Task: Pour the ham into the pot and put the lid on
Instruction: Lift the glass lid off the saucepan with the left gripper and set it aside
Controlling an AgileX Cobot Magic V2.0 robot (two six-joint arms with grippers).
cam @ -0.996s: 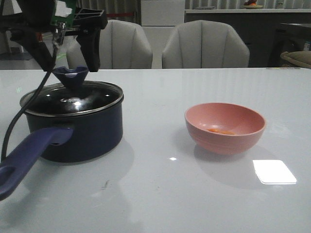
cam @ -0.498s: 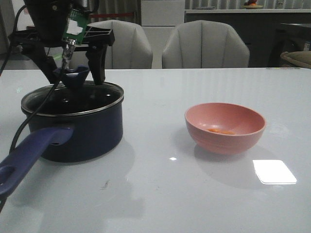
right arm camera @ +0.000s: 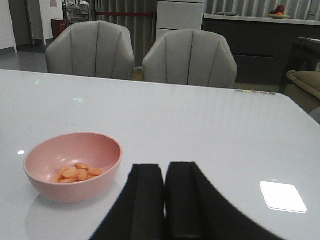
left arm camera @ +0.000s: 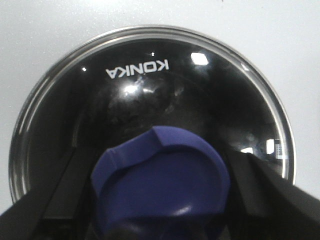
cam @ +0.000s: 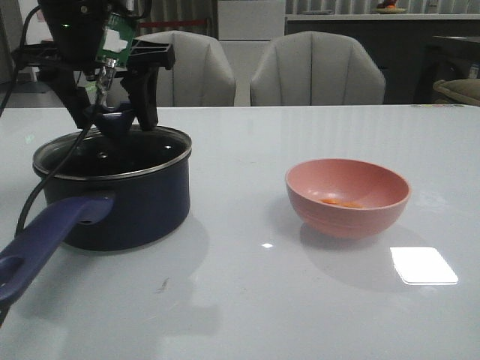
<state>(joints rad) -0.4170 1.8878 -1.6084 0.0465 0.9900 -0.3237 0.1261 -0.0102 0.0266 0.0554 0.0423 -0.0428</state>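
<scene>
The dark navy pot (cam: pixel 131 206) stands at the left of the table, its purple-blue handle (cam: pixel 45 238) pointing toward the front. The glass lid (cam: pixel 112 152) lies on it, also seen from above in the left wrist view (left arm camera: pixel 140 95). My left gripper (cam: pixel 114 124) is closed on the lid's blue knob (left arm camera: pixel 160 185), its jaws gripping it from both sides. The ham (cam: pixel 339 202) lies as several orange slices in the pink bowl (cam: pixel 347 217) at the right; both show in the right wrist view, the ham (right arm camera: pixel 75 173) inside the bowl (right arm camera: pixel 107 167). My right gripper (right arm camera: pixel 164 200) is shut and empty, apart from the bowl.
Two grey chairs (cam: pixel 315 71) stand behind the table's far edge. A bright light patch (cam: pixel 422 265) reflects on the white tabletop in front of the bowl. A black cable (cam: pixel 34 196) hangs from the left arm beside the pot.
My left gripper has come down over the lid, so its fingers now grip the knob instead of hanging above it. The lid, the pot and the bowl have not moved.
</scene>
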